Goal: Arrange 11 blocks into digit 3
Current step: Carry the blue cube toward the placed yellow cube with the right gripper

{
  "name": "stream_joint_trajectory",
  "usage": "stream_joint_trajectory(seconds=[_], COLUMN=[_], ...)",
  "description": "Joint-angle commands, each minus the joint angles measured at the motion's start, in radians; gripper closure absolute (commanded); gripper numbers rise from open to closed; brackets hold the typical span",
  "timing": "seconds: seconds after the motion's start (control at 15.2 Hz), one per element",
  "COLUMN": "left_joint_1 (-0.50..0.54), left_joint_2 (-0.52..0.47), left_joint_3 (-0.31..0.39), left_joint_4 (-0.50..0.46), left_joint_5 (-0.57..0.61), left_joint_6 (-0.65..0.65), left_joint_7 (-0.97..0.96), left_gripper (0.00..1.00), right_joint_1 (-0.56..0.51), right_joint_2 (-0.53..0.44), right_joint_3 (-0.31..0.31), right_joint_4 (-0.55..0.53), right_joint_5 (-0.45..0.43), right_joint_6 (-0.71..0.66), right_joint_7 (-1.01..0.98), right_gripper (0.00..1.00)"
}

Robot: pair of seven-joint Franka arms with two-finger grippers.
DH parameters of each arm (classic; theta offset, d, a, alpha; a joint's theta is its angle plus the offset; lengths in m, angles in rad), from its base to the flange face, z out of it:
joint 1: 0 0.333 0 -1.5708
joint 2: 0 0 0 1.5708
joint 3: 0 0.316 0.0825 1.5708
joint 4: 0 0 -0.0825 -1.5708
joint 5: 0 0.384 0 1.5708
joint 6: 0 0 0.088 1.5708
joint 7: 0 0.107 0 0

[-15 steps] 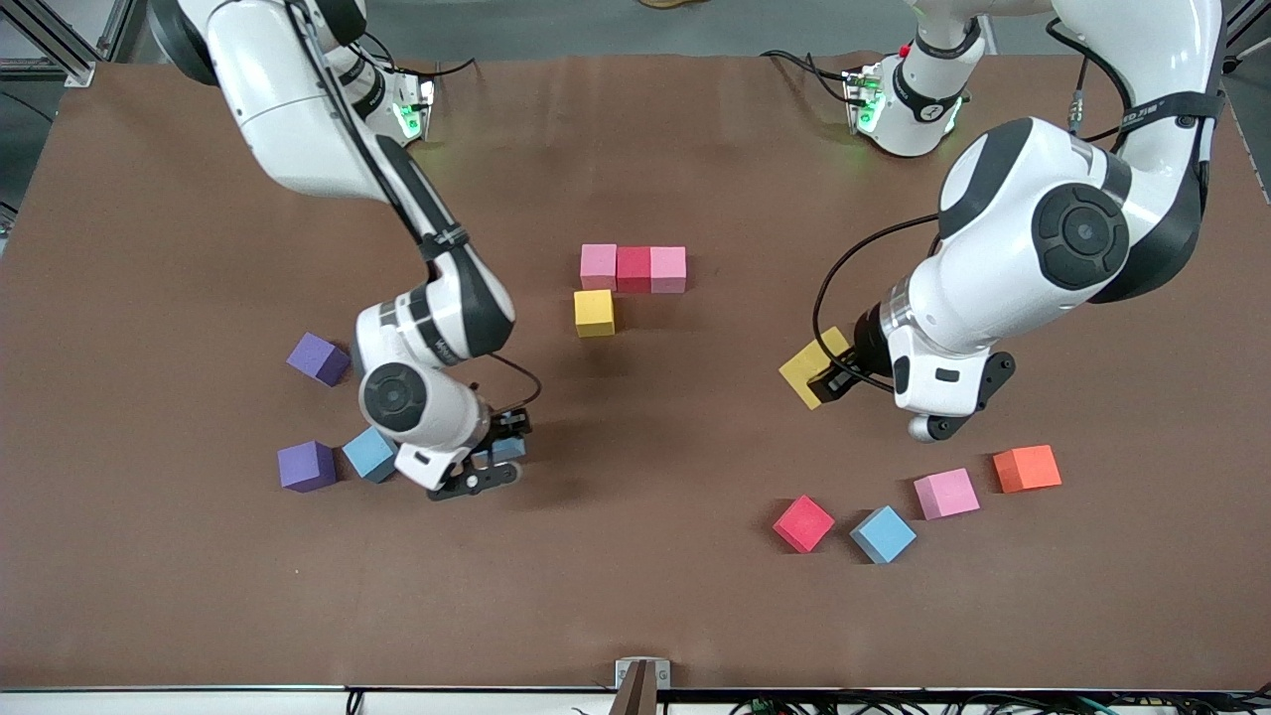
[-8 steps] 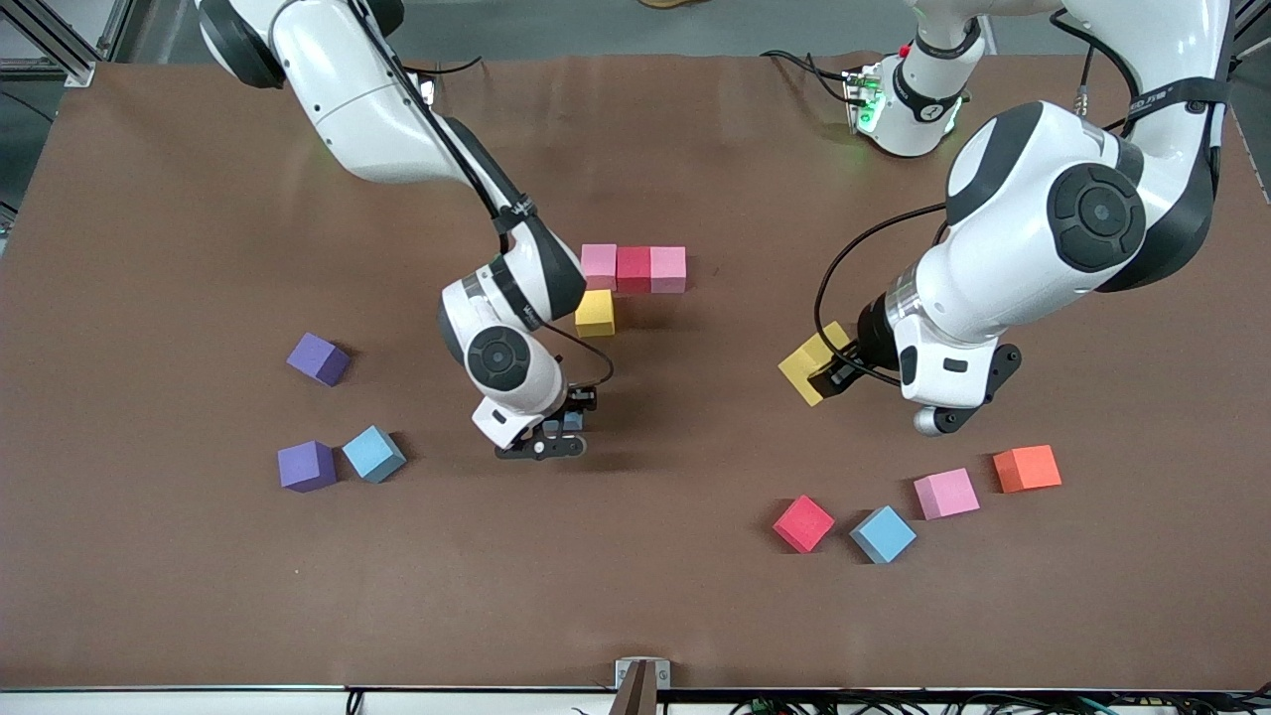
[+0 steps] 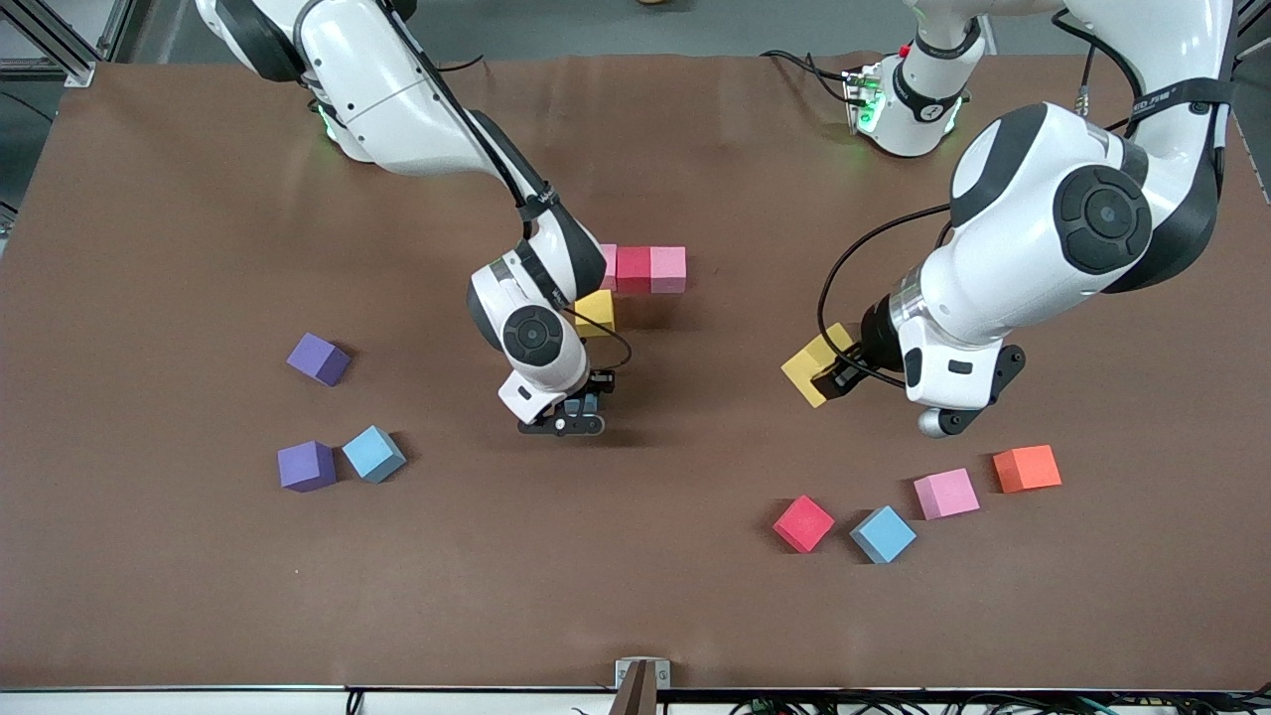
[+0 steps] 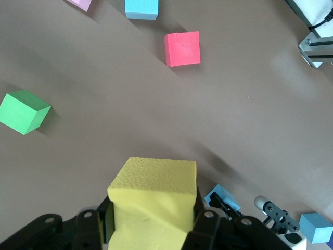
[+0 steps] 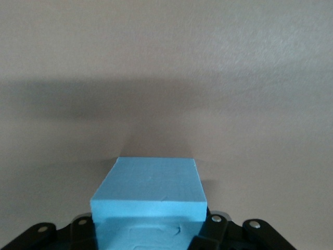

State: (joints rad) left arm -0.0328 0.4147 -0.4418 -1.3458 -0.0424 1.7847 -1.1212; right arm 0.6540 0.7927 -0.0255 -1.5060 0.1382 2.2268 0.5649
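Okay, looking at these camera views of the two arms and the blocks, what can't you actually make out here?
- Front view: the pink block at the end of the row is mostly covered by the right arm's wrist.
- Front view: the green block does not show; only the left wrist view has it.
- Front view: the blue block in the right gripper is hidden by its fingers.
- Left wrist view: the yellow block in the left gripper is cut off by the edge.

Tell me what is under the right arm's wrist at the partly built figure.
The yellow block shows partly under the right arm; one pink block of the row is mostly covered. The red block and second pink block are in full view.
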Motion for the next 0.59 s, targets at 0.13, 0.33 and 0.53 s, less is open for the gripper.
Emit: stream_joint_trajectory(seconds=[0.13,0.33,0.53], left_joint_1=[0.004,0.002,-0.001], left_joint_2=[-0.019,-0.030,-0.042], left_joint_3=[-0.006,-0.008,-0.008], left_joint_4=[-0.004,-0.003,-0.003], left_joint_5=[-0.019,-0.021,-0.021], left_joint_6=[-0.094,-0.136,-0.139], left_joint_7=[0.004,0.007,0.009], left_gripper=[1.00,1.00,1.00], right_joint_1=[0.045,0.056,0.058], right_joint_2=[-0.047,-0.064,-0.075], right_joint_3=[0.006,0.010,0.018], right_joint_4=[-0.121,-0.160,-0.169], right_joint_5=[0.012,0.009,0.008], right_joint_6=[0.028,0.050,0.048], right_joint_7=[0.043,0.033,0.026], right_gripper=[0.72,0.72,0.72])
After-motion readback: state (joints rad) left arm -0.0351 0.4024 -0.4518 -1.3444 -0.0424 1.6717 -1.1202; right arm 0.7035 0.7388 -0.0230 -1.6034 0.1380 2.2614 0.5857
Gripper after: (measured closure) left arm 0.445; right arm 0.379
